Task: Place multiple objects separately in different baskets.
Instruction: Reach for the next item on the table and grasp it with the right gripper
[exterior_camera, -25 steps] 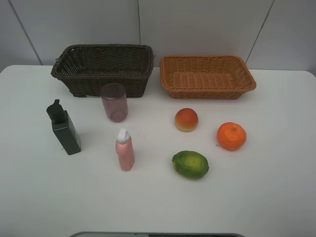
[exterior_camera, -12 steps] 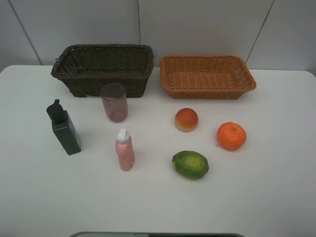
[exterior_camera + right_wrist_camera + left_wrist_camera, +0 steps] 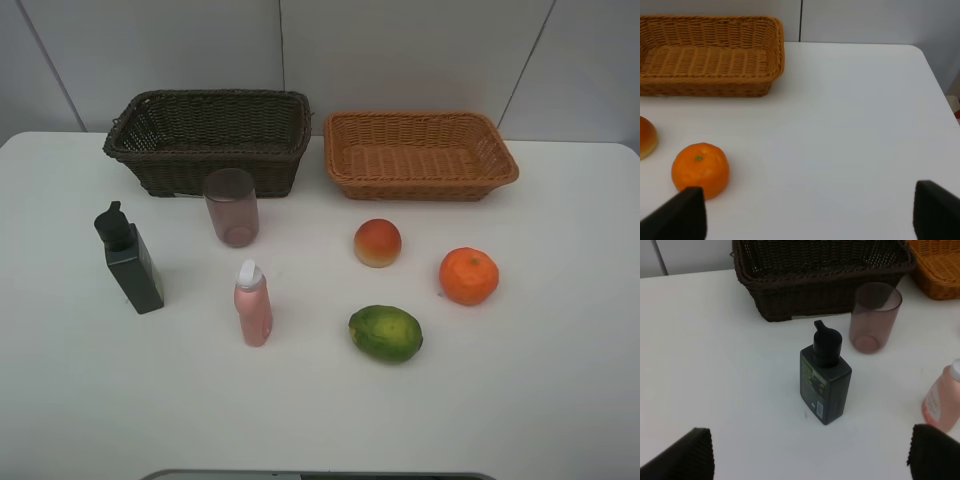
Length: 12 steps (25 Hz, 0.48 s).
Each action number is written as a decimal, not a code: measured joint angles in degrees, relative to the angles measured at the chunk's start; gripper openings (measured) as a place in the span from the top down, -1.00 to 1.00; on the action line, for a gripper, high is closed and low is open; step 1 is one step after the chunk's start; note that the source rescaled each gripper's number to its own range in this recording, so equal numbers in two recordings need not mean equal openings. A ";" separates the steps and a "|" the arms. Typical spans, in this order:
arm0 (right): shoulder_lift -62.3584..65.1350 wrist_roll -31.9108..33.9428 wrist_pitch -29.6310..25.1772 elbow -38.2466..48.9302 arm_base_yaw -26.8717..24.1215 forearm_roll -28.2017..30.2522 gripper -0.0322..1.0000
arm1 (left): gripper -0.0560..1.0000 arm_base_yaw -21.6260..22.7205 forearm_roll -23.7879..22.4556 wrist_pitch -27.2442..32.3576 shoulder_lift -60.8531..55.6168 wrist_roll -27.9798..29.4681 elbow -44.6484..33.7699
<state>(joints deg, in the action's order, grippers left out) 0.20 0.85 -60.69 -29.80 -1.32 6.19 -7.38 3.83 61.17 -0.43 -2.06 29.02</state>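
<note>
The dark brown basket (image 3: 208, 140) and the orange-tan basket (image 3: 419, 153) stand side by side at the back, both with nothing in them. On the table stand a black pump bottle (image 3: 129, 259), a translucent pink cup (image 3: 232, 207) and a pink white-capped bottle (image 3: 252, 304). A red-yellow fruit (image 3: 378, 243), an orange (image 3: 468, 276) and a green oval fruit (image 3: 385, 333) lie to the right. My left gripper (image 3: 810, 452) is open, back from the pump bottle (image 3: 824, 380). My right gripper (image 3: 810, 212) is open, back from the orange (image 3: 700, 170). Neither gripper shows in the high view.
The white table (image 3: 560, 380) ends at its right edge close to the right gripper (image 3: 940, 85). A grey wall stands right behind the baskets. In the left wrist view the cup (image 3: 875, 316) stands just in front of the dark basket (image 3: 820, 277).
</note>
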 joint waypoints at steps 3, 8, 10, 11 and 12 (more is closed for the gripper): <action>0.00 0.65 0.00 0.00 0.00 0.67 -0.32 | -1.00 0.00 0.00 0.00 0.00 0.00 0.00; -3.67 1.49 0.05 0.00 0.00 1.43 -0.32 | -1.00 0.00 0.00 0.00 0.00 0.00 0.00; -8.57 1.49 0.27 -0.08 0.00 1.29 -0.32 | -1.00 0.00 0.00 0.00 0.00 0.00 0.00; -11.17 1.61 0.37 -0.37 0.00 1.23 -0.32 | -1.00 0.00 0.00 0.00 0.00 0.00 0.00; -14.69 2.14 1.21 -0.89 0.00 1.11 -0.32 | -1.00 0.00 0.00 0.00 0.00 0.00 0.00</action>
<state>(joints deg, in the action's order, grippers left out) -14.49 2.99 -59.47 -30.70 -1.32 7.30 -7.38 3.83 61.17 -0.43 -2.06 29.02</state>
